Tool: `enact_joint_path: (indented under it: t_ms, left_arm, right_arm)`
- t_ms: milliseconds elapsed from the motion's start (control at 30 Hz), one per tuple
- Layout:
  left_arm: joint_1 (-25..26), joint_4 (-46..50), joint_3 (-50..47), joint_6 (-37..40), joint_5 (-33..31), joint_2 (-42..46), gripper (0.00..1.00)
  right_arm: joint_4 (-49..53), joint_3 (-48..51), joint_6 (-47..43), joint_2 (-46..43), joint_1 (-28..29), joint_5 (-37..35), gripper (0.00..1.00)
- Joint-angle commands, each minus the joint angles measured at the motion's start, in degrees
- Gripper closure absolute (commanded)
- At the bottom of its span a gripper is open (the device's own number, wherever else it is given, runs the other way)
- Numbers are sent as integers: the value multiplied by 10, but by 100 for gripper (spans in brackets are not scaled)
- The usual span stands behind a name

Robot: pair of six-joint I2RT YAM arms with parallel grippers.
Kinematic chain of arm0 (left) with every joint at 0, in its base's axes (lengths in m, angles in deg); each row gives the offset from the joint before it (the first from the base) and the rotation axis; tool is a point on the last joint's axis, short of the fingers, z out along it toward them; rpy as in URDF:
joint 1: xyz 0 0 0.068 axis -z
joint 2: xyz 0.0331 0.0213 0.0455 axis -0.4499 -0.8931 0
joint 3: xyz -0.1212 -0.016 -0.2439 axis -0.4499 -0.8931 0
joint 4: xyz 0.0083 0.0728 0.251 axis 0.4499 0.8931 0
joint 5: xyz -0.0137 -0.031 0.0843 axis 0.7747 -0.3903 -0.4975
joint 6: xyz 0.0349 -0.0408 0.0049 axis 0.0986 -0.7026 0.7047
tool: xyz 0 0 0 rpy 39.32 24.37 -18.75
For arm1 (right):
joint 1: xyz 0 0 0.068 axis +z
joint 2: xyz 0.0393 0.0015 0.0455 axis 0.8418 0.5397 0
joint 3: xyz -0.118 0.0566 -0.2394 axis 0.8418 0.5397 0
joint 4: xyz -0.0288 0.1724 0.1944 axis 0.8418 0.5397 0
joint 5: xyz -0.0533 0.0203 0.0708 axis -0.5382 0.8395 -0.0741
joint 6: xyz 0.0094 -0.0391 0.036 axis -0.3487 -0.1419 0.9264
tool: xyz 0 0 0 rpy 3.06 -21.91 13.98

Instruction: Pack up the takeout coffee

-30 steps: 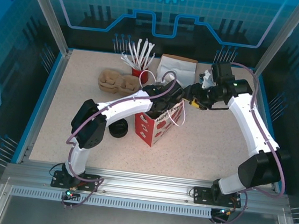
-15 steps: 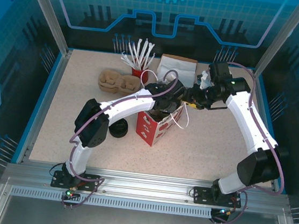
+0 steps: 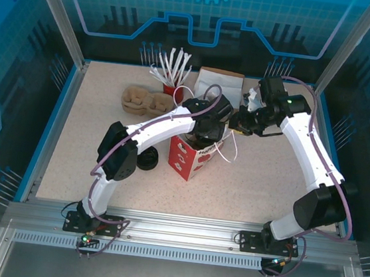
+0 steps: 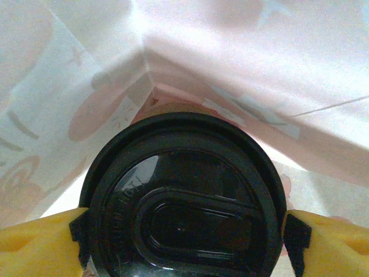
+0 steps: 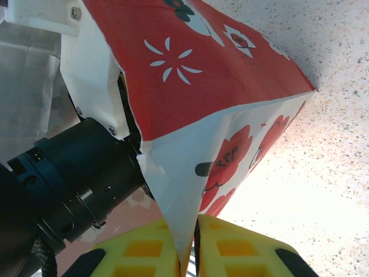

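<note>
Left claw (image 4: 185,234), one coffee (image 4: 183,190), seemingly inside bag (image 3: 186,160)

Two robot arms and a few takeout supplies on one counter (image 3: 266,188).
Counted: two arms, a left arm (image 3: 152,129) and a right arm (image 3: 311,146); one red bag (image 3: 185,162); one lidded cup (image 4: 183,213); one white bag (image 3: 219,82); one stack of black lids (image 3: 146,159); one red cup (image 3: 170,90) holding a bunch of white sticks (image 3: 170,66), too tightly packed to count; one heap of brown trays (image 3: 142,100).
</note>
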Motion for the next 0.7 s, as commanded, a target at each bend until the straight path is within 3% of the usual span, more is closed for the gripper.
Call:
enact_joint_path:
  t_ms: [0, 667]
  left_arm:
    - [-2, 43, 11, -24, 24, 8, 14]
    - [0, 43, 18, -64, 2, 72, 8]
  right_arm:
    - [23, -16, -20, -4, 8, -7, 86]
    - [30, -33, -34, -4, 10, -15, 87]
